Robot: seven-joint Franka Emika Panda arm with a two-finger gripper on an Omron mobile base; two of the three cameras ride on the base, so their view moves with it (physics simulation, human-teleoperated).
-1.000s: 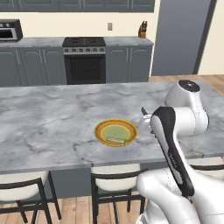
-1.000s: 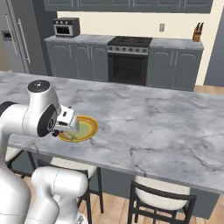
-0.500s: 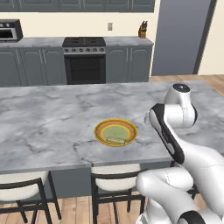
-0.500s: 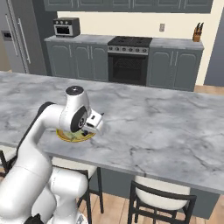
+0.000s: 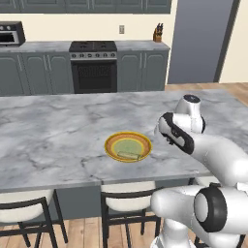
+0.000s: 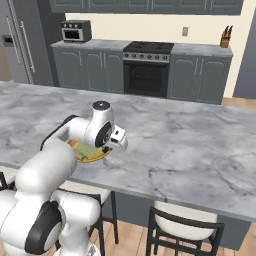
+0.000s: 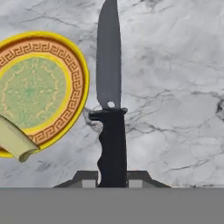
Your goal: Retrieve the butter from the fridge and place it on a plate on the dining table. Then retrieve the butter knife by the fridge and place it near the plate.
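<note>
Here, through the hand camera, I see the jaws (image 7: 112, 183) clamped on the black handle of the butter knife (image 7: 110, 105), its dark blade running straight away from the camera over the grey-veined marble. Just beside the blade lies the plate (image 7: 65, 57), round, with an orange-yellow rim, a brown patterned ring and a pale green centre. The blade and the plate's rim look close, but I cannot tell whether the knife touches the bench or hangs above it. The butter (image 7: 15, 142), a pale yellowish stick, rests on the near edge of the plate.

From the left base camera, the white arm bends low over the near side of the dining table (image 5: 58, 140), its hand just beside the plate (image 5: 128, 146), with the butter (image 5: 129, 155) lying on the plate's front part. From the right base camera, the arm's wrist partly covers the plate (image 6: 90, 154).

Dark-framed chairs (image 5: 24, 213) with pale seats are tucked under the bench's near edge. Farther back, across the floor, stand dark grey cabinets (image 6: 95, 70), a black oven (image 5: 94, 68), a microwave (image 6: 76, 31) and a knife block (image 5: 157, 34). The grey fridge (image 6: 22, 40) stands at the far left of the right base view.
</note>
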